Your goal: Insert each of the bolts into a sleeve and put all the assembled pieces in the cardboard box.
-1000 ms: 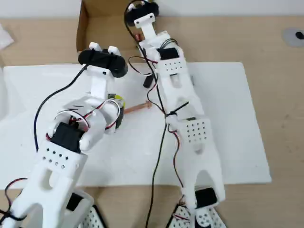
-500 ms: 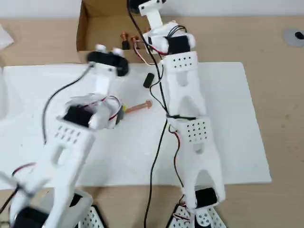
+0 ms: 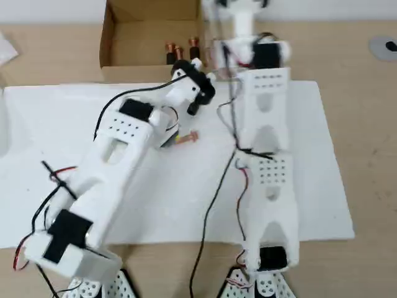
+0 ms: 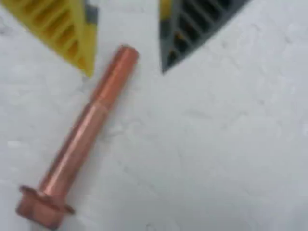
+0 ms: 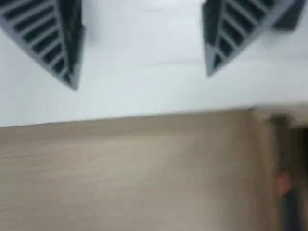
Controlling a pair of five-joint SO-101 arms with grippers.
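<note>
A copper bolt (image 4: 82,144) lies flat on the white foam mat (image 3: 291,205); it also shows beside the left arm's wrist as the bolt (image 3: 188,137). My left gripper (image 4: 126,71) is open just above the bolt's plain end, one finger on each side and neither touching it. A black sleeve (image 3: 193,109) lies on the mat close behind that wrist. The cardboard box (image 3: 109,43) at the back holds three assembled pieces (image 3: 180,51). My right gripper (image 5: 140,77) hangs open and empty, high beyond the box's right side.
The right arm (image 3: 263,93) stretches straight up the mat's middle right. Bare wooden table (image 3: 366,124) surrounds the mat. The left arm (image 3: 118,161) crosses the mat diagonally from the near left corner.
The left arm swung right and brought its open gripper down over the bolt. The right arm drew back out of the box and shifted right, uncovering the pieces inside.
</note>
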